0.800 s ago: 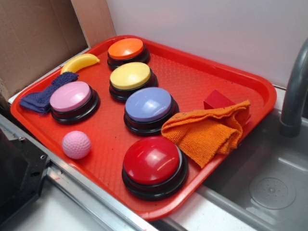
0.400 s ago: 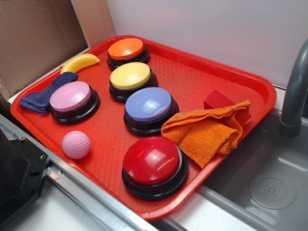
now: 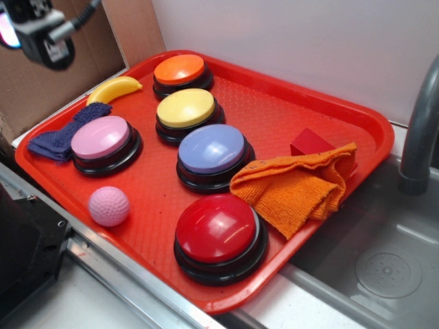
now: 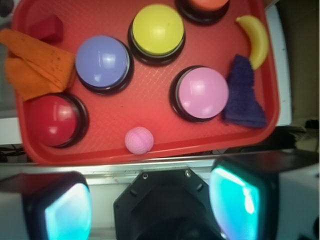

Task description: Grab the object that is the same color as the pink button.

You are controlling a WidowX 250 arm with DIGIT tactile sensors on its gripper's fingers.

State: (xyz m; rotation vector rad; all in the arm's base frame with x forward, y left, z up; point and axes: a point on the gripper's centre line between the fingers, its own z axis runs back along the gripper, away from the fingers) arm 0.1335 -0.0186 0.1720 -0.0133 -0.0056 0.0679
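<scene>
The gripper (image 4: 152,205) hangs high above the near edge of the tray (image 4: 150,107), and in the wrist view its two fingers (image 4: 240,200) stand wide apart at the bottom corners of the frame, with nothing between them. In the exterior view only a part of it shows at the top left corner (image 3: 41,31), well above and behind the tray, so its height over the things is plain but the jaws cannot be read there. The ball (image 4: 139,140) lies almost straight ahead of the gap between the fingers in the wrist view, slightly to the frame's left of centre and just inside the tray's near rim. Being round, the ball has no long axis, so I judge that any closing direction would serve; the move turns on a straight descent with a small shift toward it. Taking the ball as landmark: the pink button (image 4: 202,93) sits just beyond it and to the frame's right, near but apart. The red button (image 4: 55,120) is on the ball's other side, apart by about as much. The lavender button (image 4: 102,62) lies farther beyond the ball, and the yellow button (image 4: 156,31) farther still. The ball stands clear of every button, which leaves room for the fingers to straddle it.
</scene>
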